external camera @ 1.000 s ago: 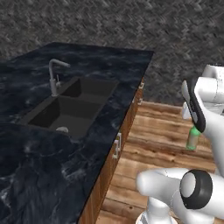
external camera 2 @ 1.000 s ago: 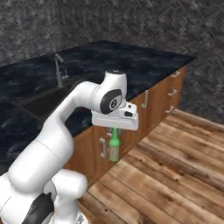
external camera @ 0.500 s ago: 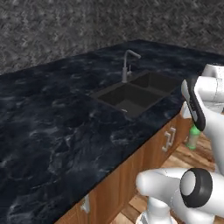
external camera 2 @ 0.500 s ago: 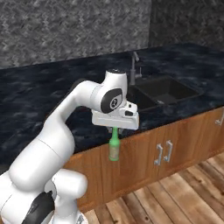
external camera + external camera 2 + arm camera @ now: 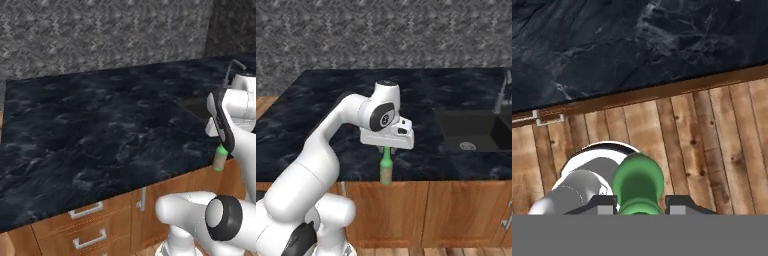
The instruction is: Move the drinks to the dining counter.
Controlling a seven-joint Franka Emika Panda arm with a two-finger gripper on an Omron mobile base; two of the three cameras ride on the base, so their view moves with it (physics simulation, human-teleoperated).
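Note:
My gripper (image 5: 386,148) is shut on the neck of a slim green bottle (image 5: 386,170), one of the drinks, which hangs upright below it. In the left base view the green bottle (image 5: 218,161) hangs beside the wrist at the right, just off the front edge of the dining counter (image 5: 100,130). The black white-veined top of the dining counter (image 5: 331,100) stretches across the picture behind the arm. Seen from the hand, the green bottle (image 5: 637,185) sits between the two fingertips, over the wooden floor (image 5: 712,150), with the counter top (image 5: 637,40) beyond.
A dark sink (image 5: 476,130) with a metal faucet (image 5: 502,95) is set into the counter at the right. Wooden drawers with metal handles (image 5: 85,211) run under the top. A grey patterned wall stands behind the counter.
The whole picture has shifted: the base has moved, so the counter now lies broadside ahead with the sink far right. The arm holds the green bottle as before.

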